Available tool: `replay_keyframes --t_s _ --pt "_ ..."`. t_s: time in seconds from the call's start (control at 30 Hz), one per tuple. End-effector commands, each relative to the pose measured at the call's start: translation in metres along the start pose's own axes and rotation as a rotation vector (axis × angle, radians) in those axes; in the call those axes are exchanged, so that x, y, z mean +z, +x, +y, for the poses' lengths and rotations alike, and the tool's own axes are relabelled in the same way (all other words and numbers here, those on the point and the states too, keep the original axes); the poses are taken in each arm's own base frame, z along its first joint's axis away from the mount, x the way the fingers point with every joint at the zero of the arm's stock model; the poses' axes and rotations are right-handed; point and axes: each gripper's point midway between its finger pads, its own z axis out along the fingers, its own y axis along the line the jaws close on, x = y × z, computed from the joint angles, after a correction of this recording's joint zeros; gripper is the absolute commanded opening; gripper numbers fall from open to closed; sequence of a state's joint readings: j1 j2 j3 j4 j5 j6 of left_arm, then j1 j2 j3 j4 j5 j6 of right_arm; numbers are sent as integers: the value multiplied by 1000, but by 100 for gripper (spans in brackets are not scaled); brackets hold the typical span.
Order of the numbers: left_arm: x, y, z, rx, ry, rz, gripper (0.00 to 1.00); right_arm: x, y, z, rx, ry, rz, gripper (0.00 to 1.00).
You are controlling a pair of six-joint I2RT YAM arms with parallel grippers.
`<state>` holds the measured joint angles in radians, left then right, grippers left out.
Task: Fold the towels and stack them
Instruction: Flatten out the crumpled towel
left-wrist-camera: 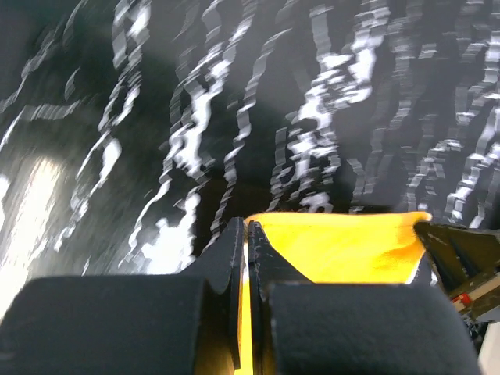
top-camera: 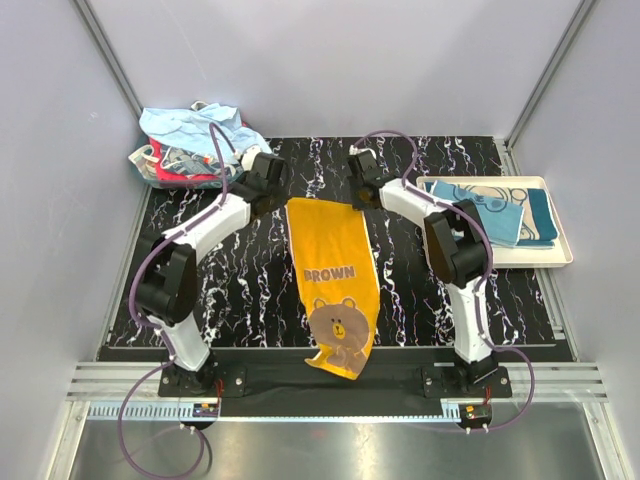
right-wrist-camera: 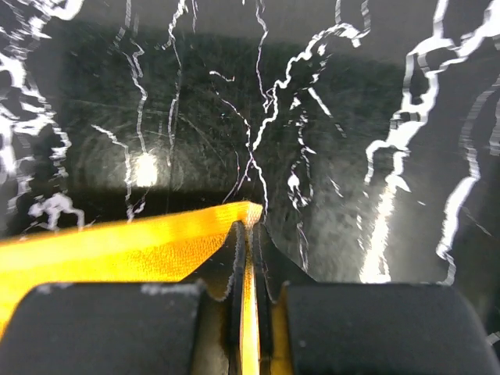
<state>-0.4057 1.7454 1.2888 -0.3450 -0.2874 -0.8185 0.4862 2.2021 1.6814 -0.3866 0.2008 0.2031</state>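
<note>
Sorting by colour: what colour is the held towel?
The towel is orange-yellow with a brown bear; top view.

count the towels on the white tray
2 visible: a light blue printed towel on top, a teal towel showing beneath it on the right. Others may lie hidden underneath.

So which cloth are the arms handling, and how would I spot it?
Look at the black marbled mat in the centre. Down its middle stretches a long towel, its far corners pinched by the left tool and right tool. It alone is orange-yellow, printed BROWN with a bear.
</note>
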Motion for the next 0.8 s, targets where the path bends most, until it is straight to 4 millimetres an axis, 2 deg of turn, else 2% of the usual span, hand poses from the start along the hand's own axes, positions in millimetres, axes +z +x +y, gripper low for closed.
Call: replay_keyframes --t_s 0.0,0.1,0.13,0.2,0.23,0.27,0.3,0.33,0.4,0.43,0.47,0.5,0.6,0.63,0.7,0.73,0.77 --pt "-6 -29 -21 133 70 -57 0 -39 -36 2 19 15 -120 0" --pt "-19 -40 -30 179 119 -85 0 -54 -45 -4 37 24 -154 0" --pt "-25 -44 -32 201 134 -96 0 -67 -55 -4 44 17 -181 0" --pt "-45 -56 -37 215 169 -134 0 -80 -62 -8 48 20 -203 0" --pt "-52 -59 -38 235 183 -143 0 -98 -74 -8 58 11 -240 0" --pt "-71 -66 -44 237 226 -162 0 -107 -79 -9 55 6 -254 0" --pt "-79 -66 -44 244 244 -161 0 -116 -81 -9 55 -7 -262 0" --pt "-88 -65 -45 255 266 -163 0 -138 -92 -9 61 -28 -303 0" --pt "-119 -70 -47 271 314 -196 0 -157 -94 -6 57 -62 -324 0" --pt "-130 -66 -47 300 321 -196 0 -182 -103 -8 68 -84 -371 0" --pt "-139 -66 -46 308 323 -206 0 -194 -104 -8 68 -98 -390 0" --pt "-160 -69 -44 315 342 -226 0 -217 -107 -7 68 -131 -424 0" --pt "-192 -65 -47 363 393 -250 0 -250 -104 -1 33 -181 -463 0" --pt "-212 -63 -48 389 421 -271 0 -277 -108 2 24 -207 -513 0" --pt "-236 -67 -50 407 453 -300 0 -304 -109 6 -11 -228 -553 0" --pt "-255 -64 -50 434 484 -310 0 -329 -111 9 -18 -257 -596 0" --pt "-270 -68 -52 438 503 -332 0 -343 -112 10 -28 -278 -617 0"
